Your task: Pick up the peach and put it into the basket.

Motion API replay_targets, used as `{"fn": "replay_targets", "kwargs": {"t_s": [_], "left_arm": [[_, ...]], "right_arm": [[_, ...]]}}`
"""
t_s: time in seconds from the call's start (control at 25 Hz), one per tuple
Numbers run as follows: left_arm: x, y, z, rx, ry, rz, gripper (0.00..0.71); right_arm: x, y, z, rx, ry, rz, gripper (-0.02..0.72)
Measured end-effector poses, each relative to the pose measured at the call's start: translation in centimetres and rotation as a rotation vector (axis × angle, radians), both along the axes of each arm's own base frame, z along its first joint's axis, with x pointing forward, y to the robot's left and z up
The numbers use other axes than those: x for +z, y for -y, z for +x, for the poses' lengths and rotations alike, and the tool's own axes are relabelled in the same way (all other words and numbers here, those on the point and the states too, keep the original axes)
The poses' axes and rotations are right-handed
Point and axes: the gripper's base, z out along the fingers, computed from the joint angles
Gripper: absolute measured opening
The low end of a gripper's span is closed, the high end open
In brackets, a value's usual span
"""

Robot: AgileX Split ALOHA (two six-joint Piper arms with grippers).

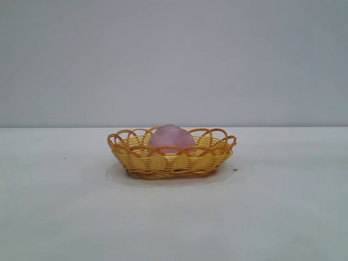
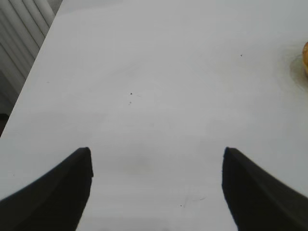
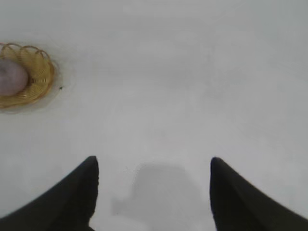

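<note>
Peach [image 1: 171,137]: seated inside the basket, centre of the exterior frame; upper half showing above the rim, lower half hidden behind the woven wall.
Basket [image 1: 163,163]: resting on the white table [image 1: 65,217], centre of the exterior frame, slightly below mid-height; looped darker-orange rim all round, yellow weave below.
Exterior view only: side-on look at basket and peach against a plain grey wall [image 1: 174,60]; neither arm nor gripper in frame.
Left wrist view only: left gripper [image 2: 157,185] above bare tabletop, fingers spread wide with nothing between them; dark fingertips at lower left and lower right of the frame. Sliver of the basket's edge [image 2: 305,57] at the right border, upper part; peach not visible there. Ribbed dark grey panel [image 2: 21,33] beyond the table edge, upper left corner.
Right wrist view only: right gripper [image 3: 154,192] above bare tabletop, fingers spread wide and holding nothing; its shadow on the table between the fingertips, lower centre. Basket [image 3: 41,72] at the left edge, upper part, cut by the border, with the peach [image 3: 12,77] lying in it.
Separation: both grippers well apart from the basket.
Surroundings: a few small dark specks on the tabletop, one just beside the basket [image 3: 61,87].
Obstructions: nothing between either gripper and the basket.
</note>
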Motion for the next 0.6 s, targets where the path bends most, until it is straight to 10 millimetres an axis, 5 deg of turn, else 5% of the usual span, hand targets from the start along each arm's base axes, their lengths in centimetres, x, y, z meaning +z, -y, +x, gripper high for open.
{"fn": "replay_targets", "kwargs": {"t_s": [0.24,0.6], "left_arm": [[0.0,0.0,0.0,0.000,0.000,0.000,0.545],[0.0,0.0,0.0,0.000,0.000,0.000,0.545]], "right_arm": [[-3.1,0.7,-5.9,-0.003,0.084,0.013,0.421],[-9.1,1.2,-9.5,-0.011,0.194,0.028,0.421]]}}
